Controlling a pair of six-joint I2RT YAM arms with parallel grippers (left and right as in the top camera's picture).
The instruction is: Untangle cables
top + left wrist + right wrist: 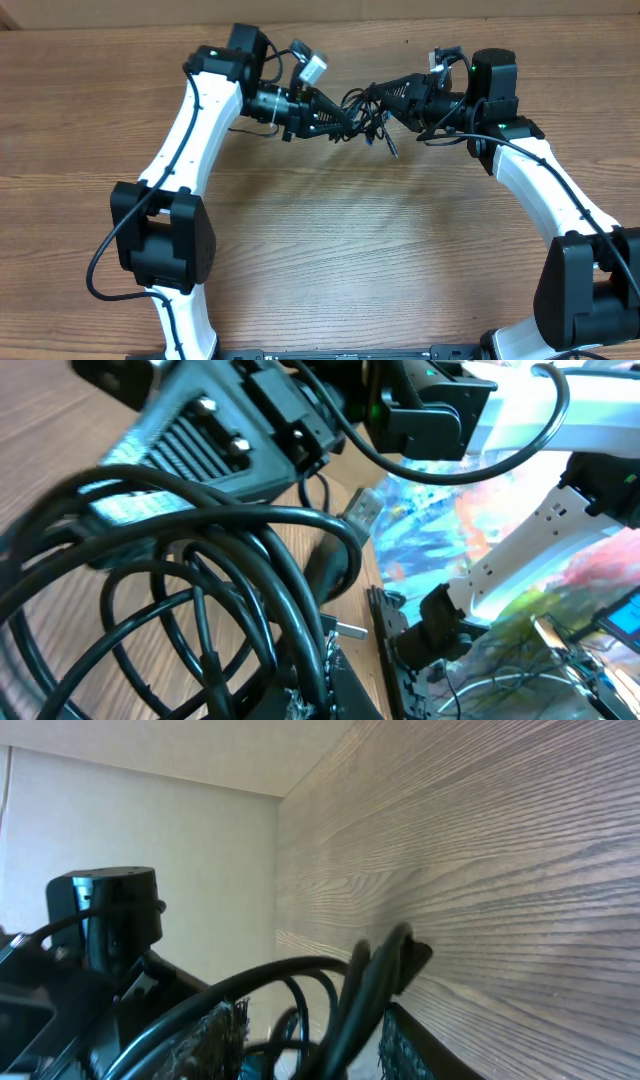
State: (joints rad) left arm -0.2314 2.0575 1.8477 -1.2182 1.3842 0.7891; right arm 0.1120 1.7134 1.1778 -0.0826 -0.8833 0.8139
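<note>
Left gripper (333,124) is clamped tight on the cables (362,112), whose black loops fan out just ahead of its fingers; a silver plug (362,510) hangs beyond the loops; right gripper (382,98) faces it from just across the tangle, jaws part-way apart with strands running between, grip impossible to tell; table (330,250) lies beneath both.
</note>
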